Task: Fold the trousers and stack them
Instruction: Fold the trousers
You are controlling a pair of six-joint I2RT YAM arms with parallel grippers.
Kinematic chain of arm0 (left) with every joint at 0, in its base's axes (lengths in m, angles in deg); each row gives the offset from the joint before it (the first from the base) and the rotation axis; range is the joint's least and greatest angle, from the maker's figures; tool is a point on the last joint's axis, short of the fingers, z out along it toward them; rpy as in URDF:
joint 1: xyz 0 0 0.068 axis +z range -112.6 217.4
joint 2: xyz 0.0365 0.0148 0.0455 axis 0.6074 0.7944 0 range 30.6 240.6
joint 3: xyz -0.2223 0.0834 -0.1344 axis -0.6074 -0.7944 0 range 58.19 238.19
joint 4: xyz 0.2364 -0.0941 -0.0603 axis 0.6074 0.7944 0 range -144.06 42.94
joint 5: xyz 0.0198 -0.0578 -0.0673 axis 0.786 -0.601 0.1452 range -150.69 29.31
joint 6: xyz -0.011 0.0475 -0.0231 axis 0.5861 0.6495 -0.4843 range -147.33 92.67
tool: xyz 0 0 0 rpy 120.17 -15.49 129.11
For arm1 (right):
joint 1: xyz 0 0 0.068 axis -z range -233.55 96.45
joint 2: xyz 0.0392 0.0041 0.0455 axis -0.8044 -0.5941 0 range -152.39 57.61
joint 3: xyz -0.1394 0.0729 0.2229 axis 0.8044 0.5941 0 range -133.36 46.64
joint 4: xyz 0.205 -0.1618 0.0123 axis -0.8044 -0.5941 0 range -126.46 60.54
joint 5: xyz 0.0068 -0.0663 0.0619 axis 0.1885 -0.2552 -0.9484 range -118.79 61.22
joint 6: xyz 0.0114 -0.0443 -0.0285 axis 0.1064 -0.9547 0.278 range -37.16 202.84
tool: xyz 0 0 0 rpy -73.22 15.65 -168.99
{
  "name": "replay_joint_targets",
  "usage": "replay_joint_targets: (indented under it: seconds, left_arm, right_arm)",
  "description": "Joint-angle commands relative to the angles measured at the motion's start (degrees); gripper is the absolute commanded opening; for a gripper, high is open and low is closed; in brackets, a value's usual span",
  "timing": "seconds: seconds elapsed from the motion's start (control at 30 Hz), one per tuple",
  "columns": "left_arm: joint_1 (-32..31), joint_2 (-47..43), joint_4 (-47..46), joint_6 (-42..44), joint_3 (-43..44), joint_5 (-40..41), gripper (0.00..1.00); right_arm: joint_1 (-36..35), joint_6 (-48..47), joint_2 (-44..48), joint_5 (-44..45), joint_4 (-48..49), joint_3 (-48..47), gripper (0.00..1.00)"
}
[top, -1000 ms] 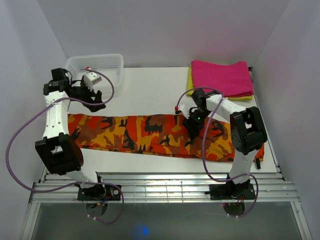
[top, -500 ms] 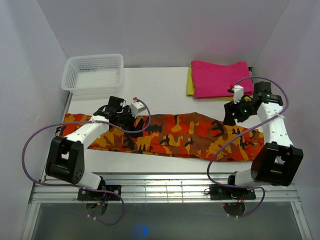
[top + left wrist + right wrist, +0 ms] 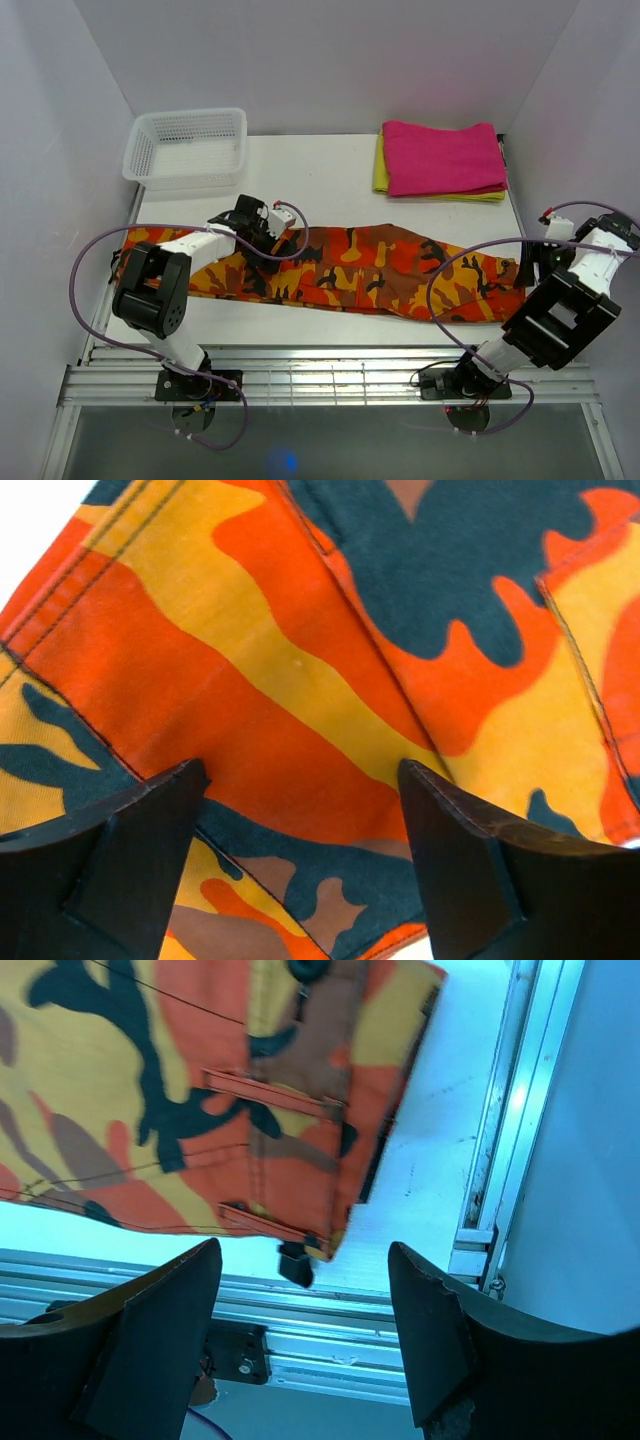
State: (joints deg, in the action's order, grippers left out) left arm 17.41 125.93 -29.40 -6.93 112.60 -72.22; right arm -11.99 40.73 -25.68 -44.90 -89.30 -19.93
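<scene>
We see the white mesh basket [image 3: 185,147] in the far left corner showing only its own mesh, the camouflage trousers [image 3: 350,270] stretched flat along the table [image 3: 330,170], the left gripper [image 3: 300,780] and right gripper [image 3: 305,1260] both spread wide above the cloth holding nothing, and, in the right wrist view alone, belt loops [image 3: 275,1095].

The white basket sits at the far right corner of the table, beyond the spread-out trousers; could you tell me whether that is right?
Not quite. The top external view shows the white basket at the far left corner of the table. The far right corner holds the folded pink cloth on a yellow cloth. The rest stands: the basket sits beyond the spread-out trousers.
</scene>
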Motion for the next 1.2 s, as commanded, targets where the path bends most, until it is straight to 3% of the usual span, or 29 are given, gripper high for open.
replay_joint_targets:
  seconds: [0.0,0.6,0.67,0.77,0.8,0.87,1.17]
  left_arm:
    - [1.2,6.1,2.6,-0.8,-1.9,8.0,0.89]
    - [4.1,9.7,4.7,-1.6,0.3,6.5,0.86]
    - [4.1,9.8,4.7,-1.5,0.3,6.2,0.87]
    - [4.1,10.0,4.9,-1.8,0.3,6.2,0.87]
    - [4.1,10.1,4.9,-1.8,0.3,6.3,0.87]
    - [4.1,10.0,4.8,-1.8,0.2,6.3,0.87]
    - [4.1,11.0,4.3,-1.8,-0.3,6.7,0.86]
  right_arm:
    - [4.1,-4.0,-3.0,1.3,-0.2,1.7,0.73]
    - [5.6,-5.9,-15.5,-13.6,0.3,2.4,0.61]
    - [5.5,-5.8,-17.0,-14.5,0.0,1.4,0.56]
    - [5.5,-6.3,-18.2,-16.6,-1.9,-0.2,0.33]
    - [5.5,-6.3,-18.2,-17.0,-2.3,-1.4,0.18]
    - [5.5,-6.3,-17.8,-17.2,-3.2,-2.7,0.09]
    - [5.5,-5.7,-18.9,-18.7,-6.6,-12.1,0.08]
